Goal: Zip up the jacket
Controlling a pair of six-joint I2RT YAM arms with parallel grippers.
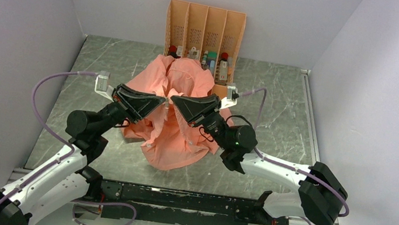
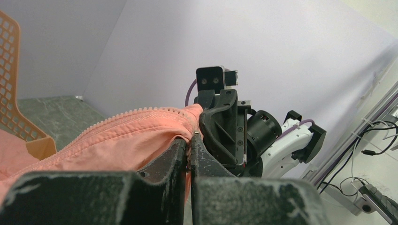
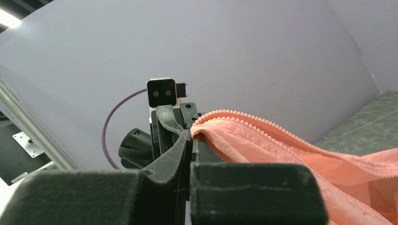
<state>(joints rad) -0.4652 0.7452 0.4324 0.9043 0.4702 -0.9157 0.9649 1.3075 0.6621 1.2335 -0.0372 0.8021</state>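
Both hands pinched shut on the jacket's zipper edge

The left hand [image 1: 161,100] and right hand [image 1: 175,101] face each other tip to tip, each clamped on the toothed zipper edge of the salmon jacket [image 1: 184,78] and holding it raised. The rest of the jacket lies bunched mid-surface [image 1: 280,109], its far side against the orange rack [image 1: 205,22].
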